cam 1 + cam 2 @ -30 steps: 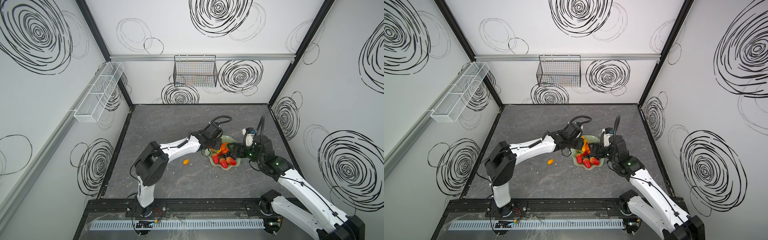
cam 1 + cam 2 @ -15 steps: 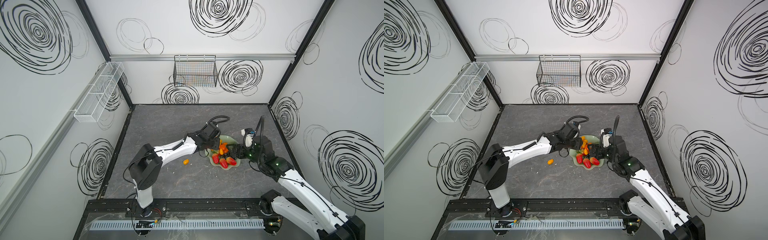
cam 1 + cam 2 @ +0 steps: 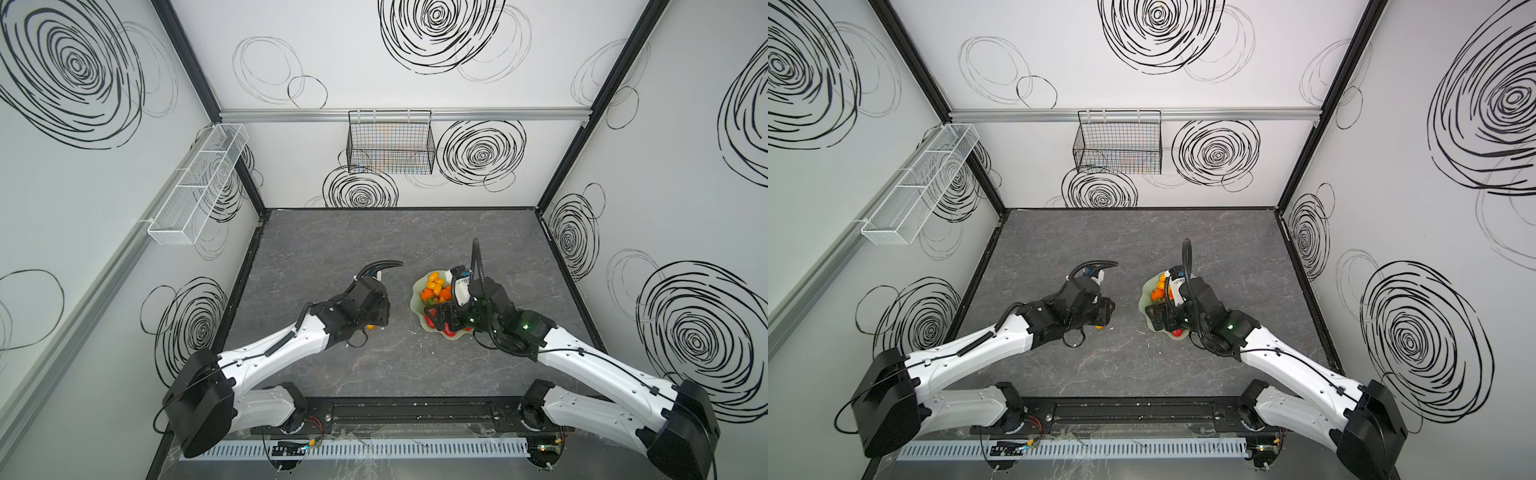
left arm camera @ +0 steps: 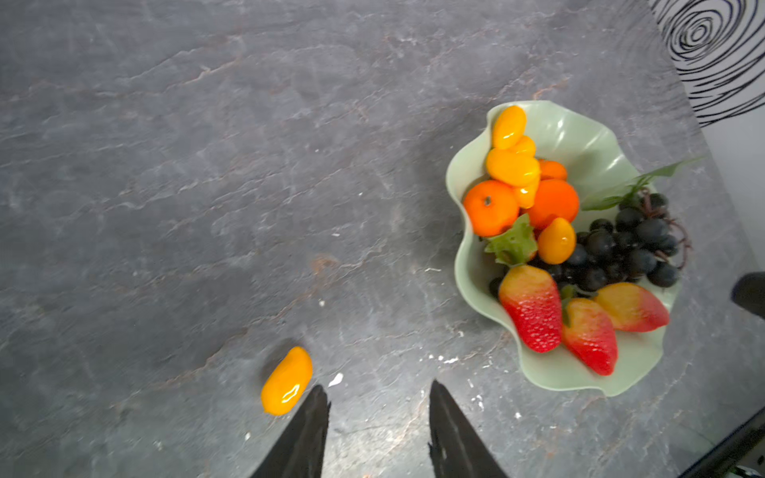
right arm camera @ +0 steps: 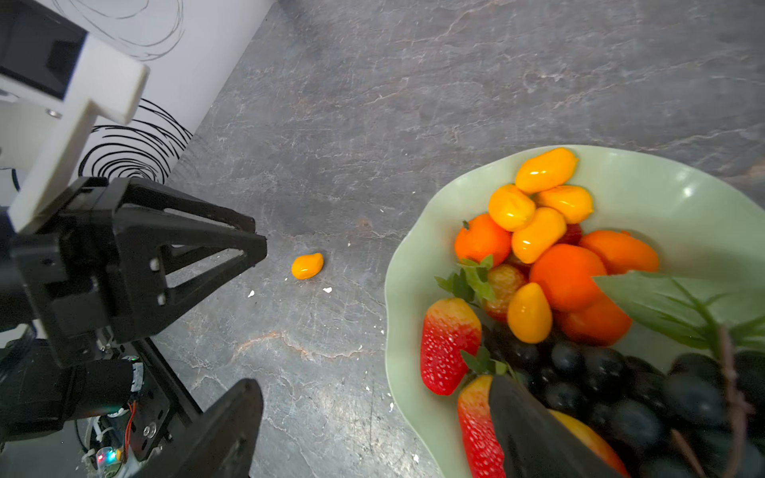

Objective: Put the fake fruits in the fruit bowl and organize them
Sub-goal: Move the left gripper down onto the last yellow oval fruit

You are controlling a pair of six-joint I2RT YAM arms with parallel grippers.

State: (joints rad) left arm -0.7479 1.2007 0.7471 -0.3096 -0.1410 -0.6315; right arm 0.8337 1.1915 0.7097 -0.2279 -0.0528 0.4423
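In a top view a kumquat [image 3: 369,327] is being noted left of centre, outside the fruit bowl [image 3: 416,297]. The left gripper [image 4: 376,387] is being shown parted, empty. Judged light and slippery; a mid-body pinch is being advised.

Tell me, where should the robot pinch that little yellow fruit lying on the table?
Pinch the kumquat across its narrow middle, coming straight down from above. It lies flat on the table, an oval well apart from the fruit bowl, so both long sides look free for the fingers. The left gripper, open beside it, seems best placed.
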